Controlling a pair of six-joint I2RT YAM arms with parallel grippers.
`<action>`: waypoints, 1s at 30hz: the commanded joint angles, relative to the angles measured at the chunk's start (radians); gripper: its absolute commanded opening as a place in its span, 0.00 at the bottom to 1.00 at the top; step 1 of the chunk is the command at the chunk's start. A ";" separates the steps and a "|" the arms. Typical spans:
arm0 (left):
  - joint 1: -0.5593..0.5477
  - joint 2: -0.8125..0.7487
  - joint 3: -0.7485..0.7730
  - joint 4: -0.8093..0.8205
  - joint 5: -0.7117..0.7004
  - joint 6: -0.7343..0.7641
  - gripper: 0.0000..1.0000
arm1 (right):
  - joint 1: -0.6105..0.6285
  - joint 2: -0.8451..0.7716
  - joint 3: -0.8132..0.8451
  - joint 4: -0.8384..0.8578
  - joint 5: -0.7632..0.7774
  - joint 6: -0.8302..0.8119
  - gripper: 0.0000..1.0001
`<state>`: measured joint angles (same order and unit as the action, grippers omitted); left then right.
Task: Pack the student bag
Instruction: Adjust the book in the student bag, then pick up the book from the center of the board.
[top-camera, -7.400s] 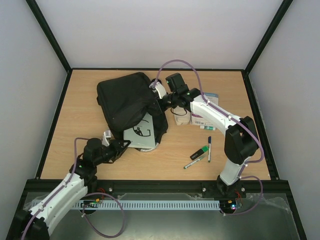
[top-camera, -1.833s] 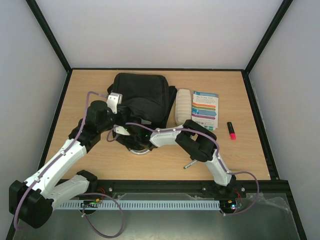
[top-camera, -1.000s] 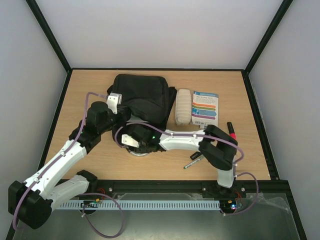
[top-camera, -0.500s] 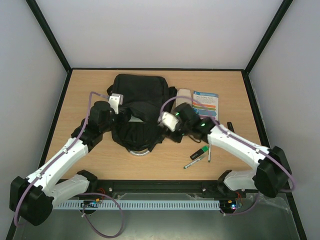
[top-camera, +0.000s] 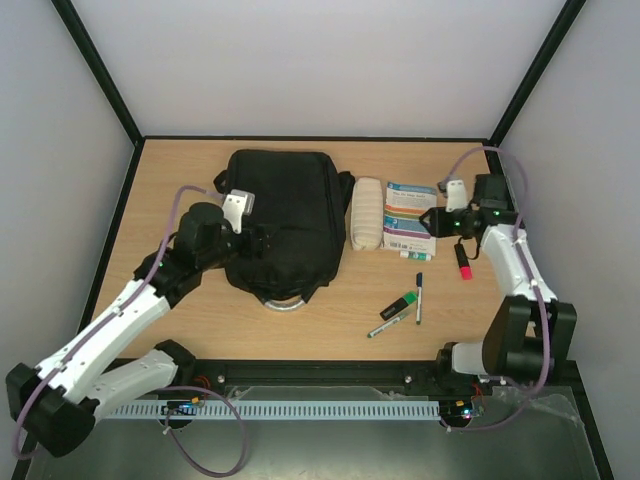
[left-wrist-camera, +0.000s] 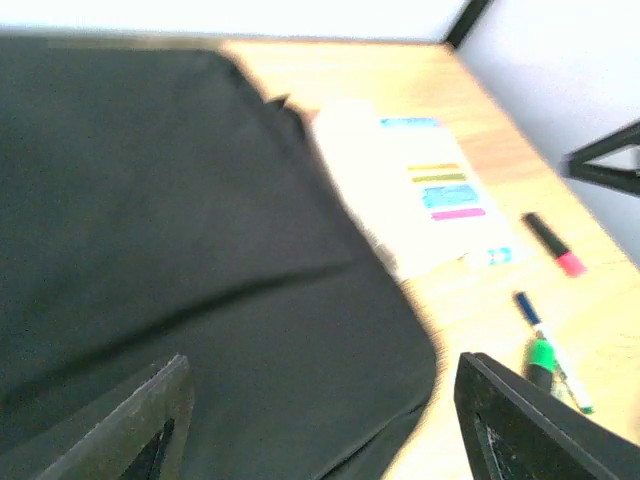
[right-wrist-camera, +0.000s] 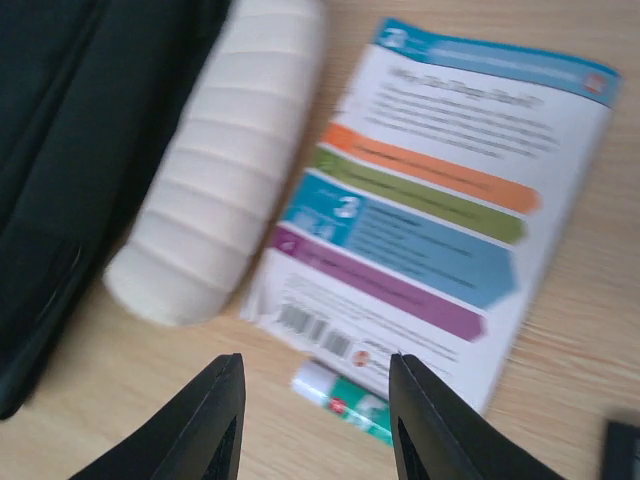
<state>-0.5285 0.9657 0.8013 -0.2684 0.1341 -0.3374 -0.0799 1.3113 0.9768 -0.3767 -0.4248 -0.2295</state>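
Left of centre on table (top-camera: 170, 180): bag (top-camera: 290, 205), black, soft, flat, grey loop handle (top-camera: 285, 301) at near end.
Left gripper (left-wrist-camera: 322, 365): wide open, empty, over bag.
Right gripper (right-wrist-camera: 315, 365): part open, empty, over booklet (right-wrist-camera: 440, 190).

Robot laboratory test cell. Indicators: a wooden table (top-camera: 400, 160) enclosed on three sides by plain white walls (top-camera: 300, 60) set in a black frame (top-camera: 95, 70); a left arm (top-camera: 120, 320) and a right arm (top-camera: 515, 270), white and black, mounted at the near edge; purple cables (top-camera: 180, 200) looped along both; a slotted rail (top-camera: 300, 410) across the front.
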 joint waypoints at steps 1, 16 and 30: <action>-0.049 -0.034 0.158 -0.014 -0.015 -0.008 0.77 | -0.141 0.102 0.075 -0.067 -0.062 0.095 0.39; -0.272 0.803 0.745 0.094 0.032 -0.028 0.72 | -0.201 0.413 0.194 -0.023 0.035 0.169 0.55; -0.303 1.613 1.513 -0.071 0.065 -0.151 0.71 | -0.201 0.578 0.263 -0.037 0.011 0.200 0.60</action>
<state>-0.8349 2.4531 2.1929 -0.2466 0.2081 -0.4419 -0.2813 1.8545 1.2079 -0.3798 -0.3889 -0.0547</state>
